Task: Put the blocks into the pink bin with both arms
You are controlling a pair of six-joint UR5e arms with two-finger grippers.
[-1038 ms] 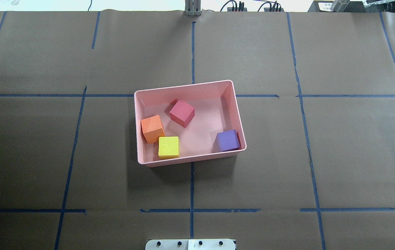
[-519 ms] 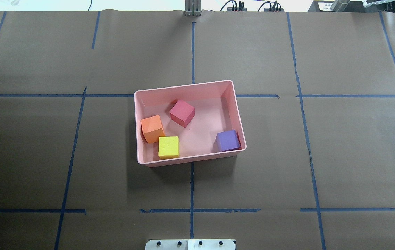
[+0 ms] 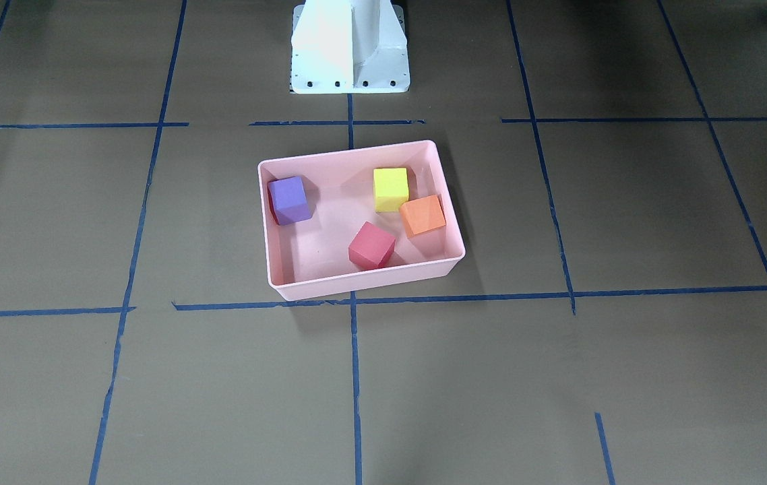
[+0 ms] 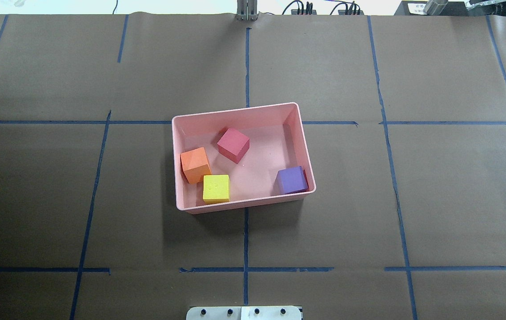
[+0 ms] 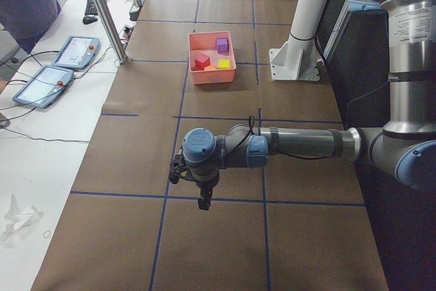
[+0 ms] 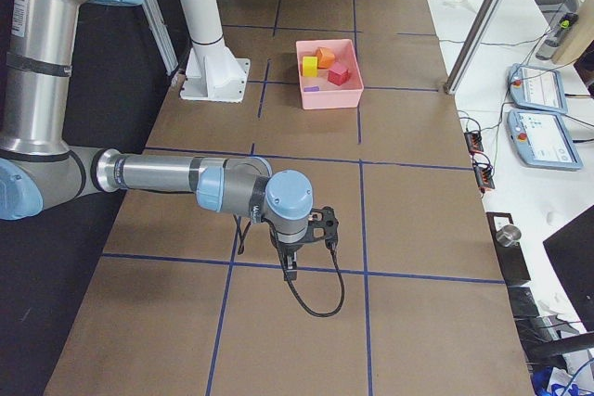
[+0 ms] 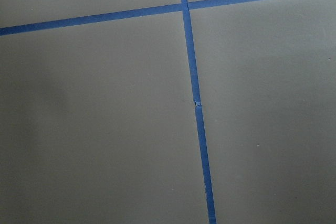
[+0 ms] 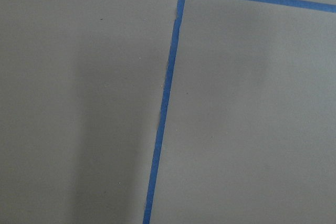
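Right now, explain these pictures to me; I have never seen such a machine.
This is a robot with two metal arms. Two cameras look down on the table, two look along it from its ends, and one on each wrist sees only brown paper and blue tape. The pink bin holds a red cube, orange cube, yellow cube and purple cube. The left arm and right arm hang over the paper, away from it. Nothing shows in the left hand or right hand; open or shut, I cannot tell.
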